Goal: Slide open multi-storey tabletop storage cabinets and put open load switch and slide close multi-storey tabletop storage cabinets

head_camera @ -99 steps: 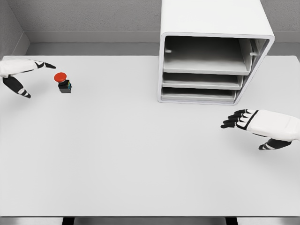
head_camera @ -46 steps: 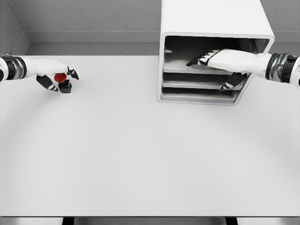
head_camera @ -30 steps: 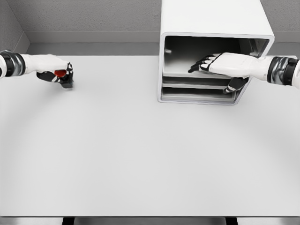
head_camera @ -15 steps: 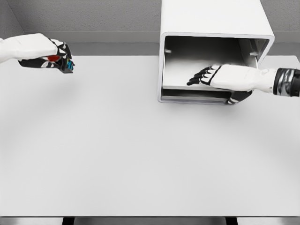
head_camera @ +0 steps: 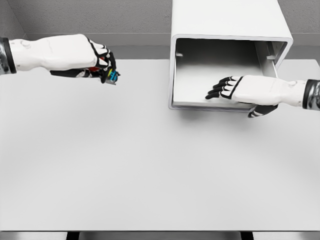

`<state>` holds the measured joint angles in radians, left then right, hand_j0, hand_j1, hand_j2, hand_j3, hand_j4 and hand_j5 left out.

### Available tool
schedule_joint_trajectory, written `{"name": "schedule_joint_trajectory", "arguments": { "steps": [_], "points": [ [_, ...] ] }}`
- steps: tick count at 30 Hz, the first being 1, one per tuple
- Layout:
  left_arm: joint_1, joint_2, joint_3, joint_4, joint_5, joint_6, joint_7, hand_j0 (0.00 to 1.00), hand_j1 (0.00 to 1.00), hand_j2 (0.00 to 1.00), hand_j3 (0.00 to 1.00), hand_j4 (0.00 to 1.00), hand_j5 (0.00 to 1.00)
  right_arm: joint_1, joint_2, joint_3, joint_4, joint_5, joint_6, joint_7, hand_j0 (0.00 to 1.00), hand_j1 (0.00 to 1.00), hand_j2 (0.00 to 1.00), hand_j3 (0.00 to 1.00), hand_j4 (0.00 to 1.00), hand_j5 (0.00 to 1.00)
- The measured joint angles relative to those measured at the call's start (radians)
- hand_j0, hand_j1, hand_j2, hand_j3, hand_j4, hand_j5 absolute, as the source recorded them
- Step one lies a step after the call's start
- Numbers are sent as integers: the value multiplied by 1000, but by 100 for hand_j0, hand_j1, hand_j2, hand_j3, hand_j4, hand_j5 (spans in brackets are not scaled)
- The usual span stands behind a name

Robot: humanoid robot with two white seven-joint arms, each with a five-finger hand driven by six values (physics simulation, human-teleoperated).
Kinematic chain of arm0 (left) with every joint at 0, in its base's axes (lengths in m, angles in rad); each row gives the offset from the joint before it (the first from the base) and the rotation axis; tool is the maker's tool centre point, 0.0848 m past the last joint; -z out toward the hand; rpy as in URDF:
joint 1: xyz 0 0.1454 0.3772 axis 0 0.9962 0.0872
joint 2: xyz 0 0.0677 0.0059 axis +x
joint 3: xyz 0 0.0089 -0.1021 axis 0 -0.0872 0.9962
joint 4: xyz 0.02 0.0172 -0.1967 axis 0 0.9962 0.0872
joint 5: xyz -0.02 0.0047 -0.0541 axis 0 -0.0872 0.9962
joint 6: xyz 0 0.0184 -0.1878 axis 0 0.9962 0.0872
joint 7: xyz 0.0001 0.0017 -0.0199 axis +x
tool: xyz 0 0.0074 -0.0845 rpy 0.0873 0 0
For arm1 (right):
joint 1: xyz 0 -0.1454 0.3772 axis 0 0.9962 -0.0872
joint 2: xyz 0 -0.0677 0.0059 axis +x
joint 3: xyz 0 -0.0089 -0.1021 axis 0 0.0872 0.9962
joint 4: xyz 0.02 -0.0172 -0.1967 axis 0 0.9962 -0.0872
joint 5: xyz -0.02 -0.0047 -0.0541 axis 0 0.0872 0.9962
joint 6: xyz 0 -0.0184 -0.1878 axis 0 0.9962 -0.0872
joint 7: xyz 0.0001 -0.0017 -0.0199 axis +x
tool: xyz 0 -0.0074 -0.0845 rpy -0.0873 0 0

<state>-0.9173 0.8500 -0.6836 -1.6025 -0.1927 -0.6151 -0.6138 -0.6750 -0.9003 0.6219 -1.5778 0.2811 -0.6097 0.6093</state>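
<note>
Head view showed the white cabinet (head_camera: 227, 55) at the back right of the table (head_camera: 150, 165), its top drawer (head_camera: 197, 82) pulled out toward the front so its floor hid the lower shelves. The right hand (head_camera: 240, 90) lay flat on that drawer floor, fingers (head_camera: 220, 90) extended and together, thumb tucked under the front lip on the right side. It pinched the drawer edge rather than gripping anything loose.

The left hand (head_camera: 82, 57) was well to the left of the cabinet, raised above the table, clenched around the load switch (head_camera: 107, 74). Only the blue-black base and a bit of the red cap showed past the fingertips. The switch was off the table surface, level with the cabinet's open mouth, and had not reached it.

My read: the step in hand was carrying the switch across into the open drawer.

- Keep the right hand holding the drawer out, but it covered the right half of the drawer floor, so aim for the bare left half, near the cabinet's left wall.
- Come in over the front lip, not through the cabinet's left wall. The switch should clear the lip before lowering.
- Set the base down flat before letting go. The cap is top-heavy looking, so a tilted drop could roll it.
- Pull both hands clear of the cabinet mouth before pushing the drawer shut.
</note>
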Motion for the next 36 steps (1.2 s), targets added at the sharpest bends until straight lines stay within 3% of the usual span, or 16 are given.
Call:
{"name": "schedule_joint_trajectory", "arguments": {
  "steps": [16, 20, 22, 25, 28, 30, 31, 34, 36],
  "points": [
    [-41, -110, 1, -56, 29, 1, 1, 39, 39, 39, 39, 39, 39, 133, -63, -175, -110, -58, -4, 2, 100, 100, 100, 100, 100, 100],
    [-44, -160, -1, -56, 31, 1, 1, 39, 39, 39, 39, 39, 39, 251, -105, -320, -120, -187, -5, 2, 100, 100, 100, 100, 100, 100],
    [-55, -197, -3, -55, 27, 0, 1, 39, 39, 39, 39, 39, 39, 348, -128, -419, -119, -274, -5, 2, 100, 100, 100, 100, 100, 100],
    [-89, -264, -13, -53, 21, 1, 1, 39, 39, 39, 39, 39, 39, 422, -149, -566, -96, -382, -5, 2, 100, 100, 100, 100, 100, 100],
    [-109, -356, -39, -35, -69, 1, 1, 39, 39, 39, 39, 39, 39, 439, -155, -677, -27, -442, -4, 2, 100, 100, 100, 100, 100, 100],
    [-121, -419, -68, -7, -146, 1, 1, 39, 39, 39, 39, 39, 39, 508, -155, -720, 54, -461, -3, 2, 100, 100, 100, 100, 100, 100],
    [-121, -445, -81, 2, -185, 1, 1, 39, 39, 39, 39, 39, 39, 551, -155, -733, 95, -459, -4, 2, 96, 96, 96, 96, 96, 96],
    [-135, -501, -105, 34, -260, 0, 1, 40, 40, 40, 40, 40, 40, 656, -158, -755, 182, -448, -5, 2, 56, 56, 56, 56, 56, 56],
    [-143, -523, -112, 52, -281, 0, 1, 43, 43, 43, 43, 43, 43, 718, -159, -760, 201, -428, -5, 2, 48, 48, 48, 48, 48, 48]
  ]
}}
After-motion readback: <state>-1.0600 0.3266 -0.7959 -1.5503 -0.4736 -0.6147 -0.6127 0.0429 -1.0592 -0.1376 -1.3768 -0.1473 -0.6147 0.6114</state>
